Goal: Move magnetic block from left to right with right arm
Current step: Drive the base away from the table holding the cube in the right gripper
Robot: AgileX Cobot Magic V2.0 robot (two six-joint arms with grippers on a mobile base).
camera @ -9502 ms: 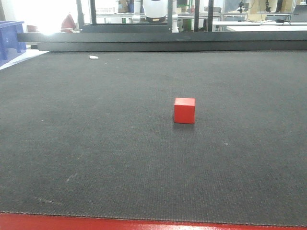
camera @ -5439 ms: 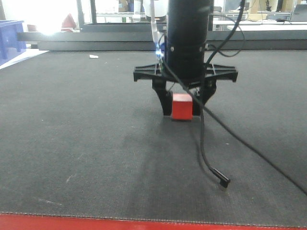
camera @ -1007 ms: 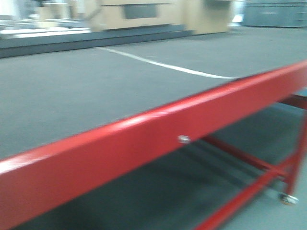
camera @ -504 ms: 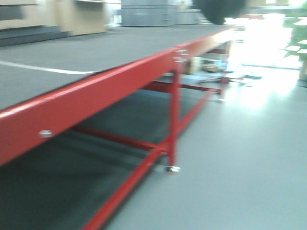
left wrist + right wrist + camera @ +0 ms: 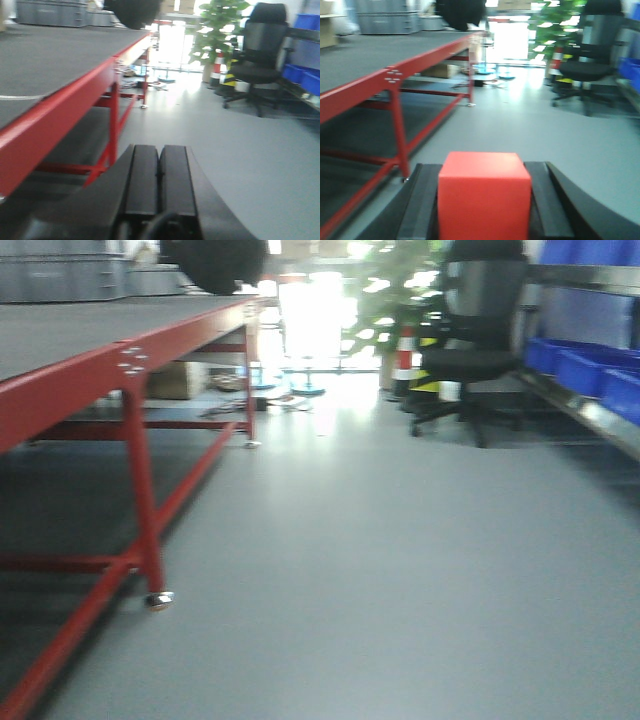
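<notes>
The magnetic block, a plain bright-red cube, fills the lower middle of the right wrist view. My right gripper is shut on it, with one black finger against its left face and the other against its right face. The block hangs in the air over the grey floor, off the table. In the left wrist view my left gripper is shut, its two black pads pressed together with nothing between them. The front view shows neither the grippers nor the block.
A red-framed table with a dark mat runs along the left, its leg ending in a caster. Grey floor stretches ahead. A black office chair, a traffic cone, a plant and blue bins stand at the right.
The front view has swung from the table's mat past its red edge to the room's floor. Earlier the block sat on the mat and the right gripper came round it; now it is held.
</notes>
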